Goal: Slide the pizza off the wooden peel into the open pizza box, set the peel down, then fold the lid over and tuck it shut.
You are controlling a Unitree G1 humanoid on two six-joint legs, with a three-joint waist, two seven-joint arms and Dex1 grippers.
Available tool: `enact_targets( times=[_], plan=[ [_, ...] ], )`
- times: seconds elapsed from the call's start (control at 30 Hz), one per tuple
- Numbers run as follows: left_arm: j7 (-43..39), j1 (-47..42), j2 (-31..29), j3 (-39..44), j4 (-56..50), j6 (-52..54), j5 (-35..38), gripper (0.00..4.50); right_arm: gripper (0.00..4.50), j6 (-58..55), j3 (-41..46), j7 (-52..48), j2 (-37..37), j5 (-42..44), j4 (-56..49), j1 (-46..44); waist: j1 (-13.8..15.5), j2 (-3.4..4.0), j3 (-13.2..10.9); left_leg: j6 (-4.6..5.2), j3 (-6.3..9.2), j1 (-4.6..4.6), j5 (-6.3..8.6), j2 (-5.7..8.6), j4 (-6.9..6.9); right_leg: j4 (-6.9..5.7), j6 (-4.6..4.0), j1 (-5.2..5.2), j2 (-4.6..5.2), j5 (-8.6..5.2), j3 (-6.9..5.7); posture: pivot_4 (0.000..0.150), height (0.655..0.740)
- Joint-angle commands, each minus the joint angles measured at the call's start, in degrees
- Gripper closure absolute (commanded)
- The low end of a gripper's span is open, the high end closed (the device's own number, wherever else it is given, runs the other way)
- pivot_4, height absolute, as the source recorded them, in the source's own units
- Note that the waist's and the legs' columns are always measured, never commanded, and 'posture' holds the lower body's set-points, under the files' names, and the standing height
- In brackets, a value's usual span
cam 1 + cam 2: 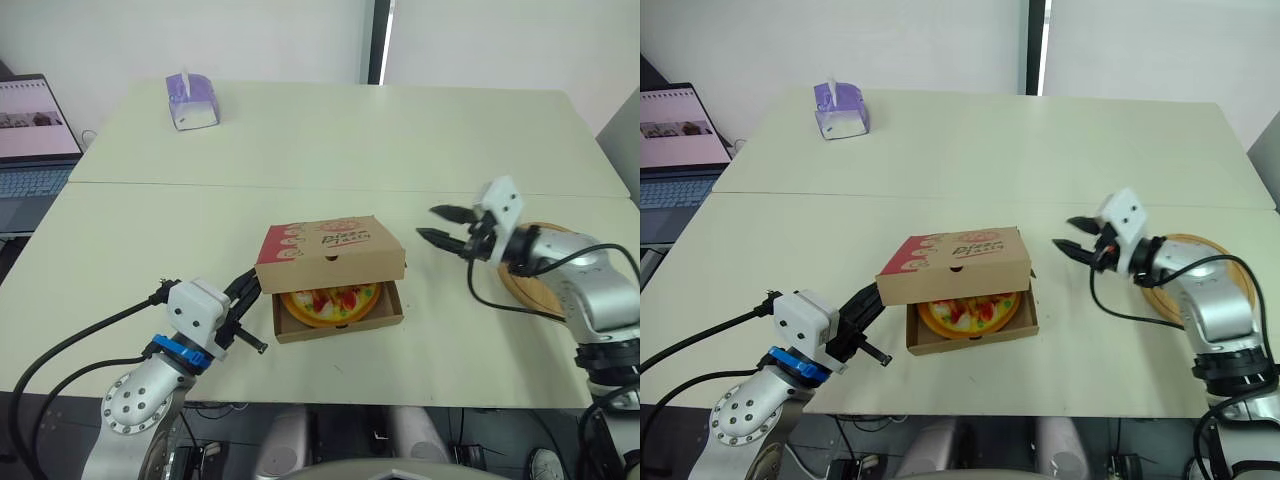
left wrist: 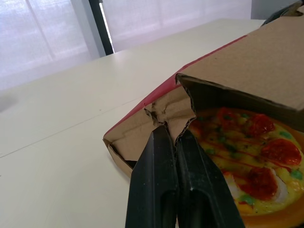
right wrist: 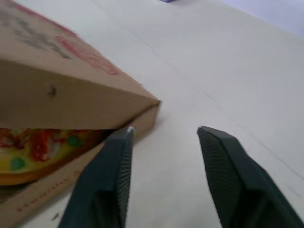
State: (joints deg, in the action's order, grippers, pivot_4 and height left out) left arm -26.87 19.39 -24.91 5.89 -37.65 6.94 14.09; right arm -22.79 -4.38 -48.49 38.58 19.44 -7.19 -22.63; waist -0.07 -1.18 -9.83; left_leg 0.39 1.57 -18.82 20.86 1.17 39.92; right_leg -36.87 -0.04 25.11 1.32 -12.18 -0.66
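The cardboard pizza box sits at the table's middle front. Its printed lid is folded down but still held up at the front, so the pizza shows in the base. My left gripper is at the box's left side, fingers shut together. In the left wrist view its fingertips touch the ragged side flap. My right gripper hovers open just right of the box, level with the lid's right corner, with nothing between its fingers. The round wooden peel lies flat on the table under my right forearm.
A purple tissue box stands at the far left of the table. An open laptop sits beyond the table's left edge. The table's front edge runs just below the pizza box.
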Motion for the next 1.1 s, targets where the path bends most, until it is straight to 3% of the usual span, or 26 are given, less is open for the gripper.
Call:
enact_targets(
  times=[0.03, 0.1, 0.13, 0.5, 0.67, 0.8, 1.1],
  plan=[
    [0.6, 0.4, 0.2, 0.2, -0.1, 0.0, -0.8, 4.5, 3.58, 1.4, -0.9, -0.7, -0.6, -1.2, -2.0, -0.3, 0.1, 0.0, 0.0, 0.0, 0.0, -0.01, 0.0, 0.01, 0.0, 0.0, 0.0, 0.01, 0.03, 0.0, 0.0, 0.15, 0.74],
    [0.5, 0.7, 0.1, 0.4, -0.1, -0.2, -0.8, 4.5, 4.33, 1.1, -1.4, -0.6, -1.5, -1.1, -3.3, 0.0, 0.1, 0.0, 0.0, 0.0, 0.01, -0.02, 0.0, 0.03, 0.01, 0.02, 0.0, 0.0, 0.07, 0.0, -0.01, 0.15, 0.74],
    [0.4, 0.8, 0.1, 0.5, 0.0, -0.2, -0.8, 4.5, 4.49, 0.7, -1.5, -0.4, -2.0, -0.9, -3.9, 0.2, 0.1, 0.0, 0.0, 0.0, 0.01, -0.02, 0.0, 0.04, 0.01, 0.02, 0.0, 0.01, 0.08, 0.0, -0.01, 0.15, 0.74],
    [0.0, 0.1, -0.3, 0.9, 0.3, 0.8, -0.1, 4.5, 4.49, -2.2, -1.7, 0.7, -5.4, -0.5, -7.1, 0.9, 0.1, 0.0, 0.0, 0.0, 0.02, -0.01, 0.0, 0.03, 0.01, 0.0, 0.0, 0.02, 0.08, 0.0, -0.02, 0.15, 0.74],
    [-1.0, 0.8, -0.9, 1.0, -0.1, 2.2, 1.5, 3.33, 4.5, -2.2, -1.6, 0.9, -6.1, -0.7, -6.6, 0.6, 0.0, 0.0, 0.0, 0.0, 0.03, -0.01, 0.0, 0.03, 0.01, 0.0, 0.0, 0.04, 0.08, 0.0, -0.03, 0.15, 0.74],
    [-1.3, 3.0, -1.0, 1.9, 0.4, 2.2, 1.0, 1.97, 4.5, -2.0, -1.7, 0.7, -6.3, -0.8, -6.3, 0.5, 0.0, 0.0, 0.0, 0.0, 0.02, -0.04, 0.0, 0.03, 0.0, 0.01, 0.0, 0.07, 0.08, 0.0, -0.03, 0.15, 0.74],
    [-2.5, 4.8, -1.5, 9.8, 2.3, -0.5, 3.3, 1.97, 4.5, -1.2, -1.8, 0.6, -7.2, -1.3, -5.1, 0.1, 0.0, 0.0, 0.0, 0.02, 0.02, -0.06, 0.01, 0.03, 0.0, 0.01, 0.0, 0.1, 0.08, 0.0, -0.03, 0.15, 0.74]
  ],
)
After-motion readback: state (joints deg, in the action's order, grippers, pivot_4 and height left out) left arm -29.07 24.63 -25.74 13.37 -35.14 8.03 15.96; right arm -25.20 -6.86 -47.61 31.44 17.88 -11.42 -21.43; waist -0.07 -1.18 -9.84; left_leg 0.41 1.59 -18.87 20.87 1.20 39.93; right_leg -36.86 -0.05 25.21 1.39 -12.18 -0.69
